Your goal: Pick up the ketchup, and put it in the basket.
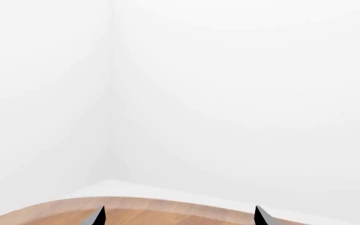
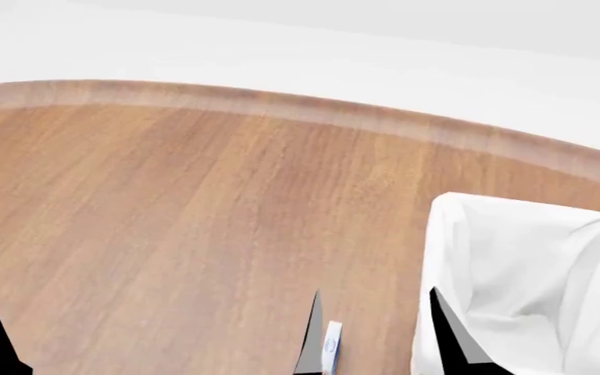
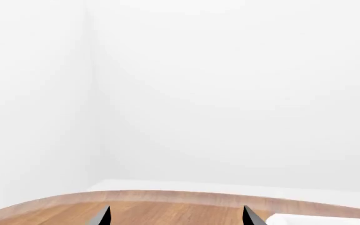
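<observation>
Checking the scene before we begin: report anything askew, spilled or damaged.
Nothing stands out. The cloth-lined wicker basket sits upright on the round wooden table, no spills. A small white-and-blue object is too cropped to judge.

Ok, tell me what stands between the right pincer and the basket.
Nothing visible: the right pincer hangs open beside the basket, one fingertip overlapping its liner edge. A small white-and-blue item shows by the other fingertip, unidentifiable. No ketchup in view.

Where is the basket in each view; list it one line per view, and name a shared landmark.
Head view: the basket sits at lower right, white liner showing.
Right wrist view: only its white corner shows at the bottom edge.
Left wrist view: not in it.
Shared landmark: the table's curved wooden edge.
</observation>
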You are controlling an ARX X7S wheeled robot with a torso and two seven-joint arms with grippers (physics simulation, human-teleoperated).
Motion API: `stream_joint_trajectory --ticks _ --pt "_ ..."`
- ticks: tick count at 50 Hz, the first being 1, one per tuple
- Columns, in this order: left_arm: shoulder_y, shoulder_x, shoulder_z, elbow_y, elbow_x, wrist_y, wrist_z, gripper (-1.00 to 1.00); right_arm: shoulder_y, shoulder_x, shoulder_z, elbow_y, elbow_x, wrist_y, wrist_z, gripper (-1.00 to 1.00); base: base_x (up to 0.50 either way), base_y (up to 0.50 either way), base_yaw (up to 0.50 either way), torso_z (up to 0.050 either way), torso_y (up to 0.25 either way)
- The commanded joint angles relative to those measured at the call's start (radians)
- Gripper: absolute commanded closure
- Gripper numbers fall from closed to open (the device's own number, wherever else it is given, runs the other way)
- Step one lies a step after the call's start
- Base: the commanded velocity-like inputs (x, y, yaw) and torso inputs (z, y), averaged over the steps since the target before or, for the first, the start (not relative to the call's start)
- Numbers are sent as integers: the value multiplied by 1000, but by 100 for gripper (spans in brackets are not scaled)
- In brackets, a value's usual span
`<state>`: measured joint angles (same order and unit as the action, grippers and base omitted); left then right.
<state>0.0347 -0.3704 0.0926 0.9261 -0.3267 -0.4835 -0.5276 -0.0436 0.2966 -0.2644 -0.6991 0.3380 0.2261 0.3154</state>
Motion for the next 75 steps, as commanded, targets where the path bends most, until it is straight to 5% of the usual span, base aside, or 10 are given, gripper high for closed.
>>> stream_joint_trajectory --ticks 1,24,52,75 --pt "-5 14 -6 -30 -4 17 33 -100 -2 -12 30 18 -2 -21 -23 -100 0 0 0 50 0" --pt "-9 0 -1 -17 -19 4 15 -100 1 1 28 10 15 -26 -6 -100 0 0 0 50 0" --pt "-10 -13 21 -36 -15 11 5 -100 3 17 23 9 28 -36 9 -100 0 0 0 37 -206" --pt "11 75 -130 -195 -94 107 -60 -100 5 23 15 22 34 -50 15 -100 0 0 0 3 -16"
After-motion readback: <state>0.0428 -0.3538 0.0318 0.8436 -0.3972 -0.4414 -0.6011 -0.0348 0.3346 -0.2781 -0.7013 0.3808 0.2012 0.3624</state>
